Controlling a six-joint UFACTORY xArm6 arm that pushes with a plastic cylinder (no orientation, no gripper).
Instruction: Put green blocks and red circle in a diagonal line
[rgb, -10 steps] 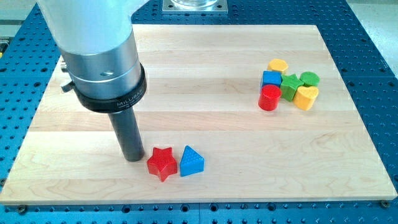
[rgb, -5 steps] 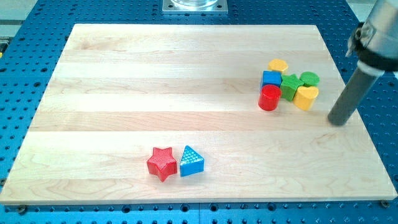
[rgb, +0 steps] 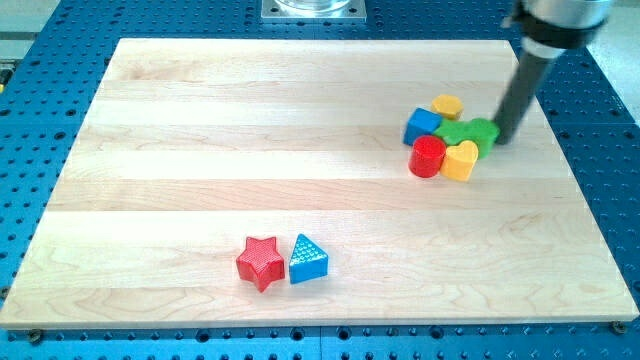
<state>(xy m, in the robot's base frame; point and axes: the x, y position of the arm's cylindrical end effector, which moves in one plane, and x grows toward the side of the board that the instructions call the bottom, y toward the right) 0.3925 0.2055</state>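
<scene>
**A:** Where am I?

**B:** Your tip (rgb: 506, 139) is down on the board (rgb: 300, 120) near its right edge, toward the top right corner, touching or just beside the right side of the small green block (rgb: 484, 130). There is no claw on this rod, so nothing opens, closes or grasps; it only shoves.

**A:** And the pieces I need?

**B:** All in one tight bunch just left of the tip. The small green block is packed against the green star (rgb: 459, 134), and the red cylinder (rgb: 428, 156) sits at the bunch's lower left. Mixed in are a yellow heart (rgb: 460, 160) at the lower right, a blue block (rgb: 422, 124) at the upper left, and another yellow block (rgb: 447, 105) on top, toward the board's top edge.

**A:** How do I push well from here?

**B:** I'd say gently and in short strokes. A long shove leftward would likely drag the whole bunch, strays included. Better to peel one green away, then come round to the other sides for the star and the cylinder, spacing them along a slant toward the open middle.

**A:** Anything else on the board?

**B:** A red star (rgb: 260, 262) and a blue triangle (rgb: 308, 259) touching each other near the bottom edge, well apart from you. Leave them.
</scene>
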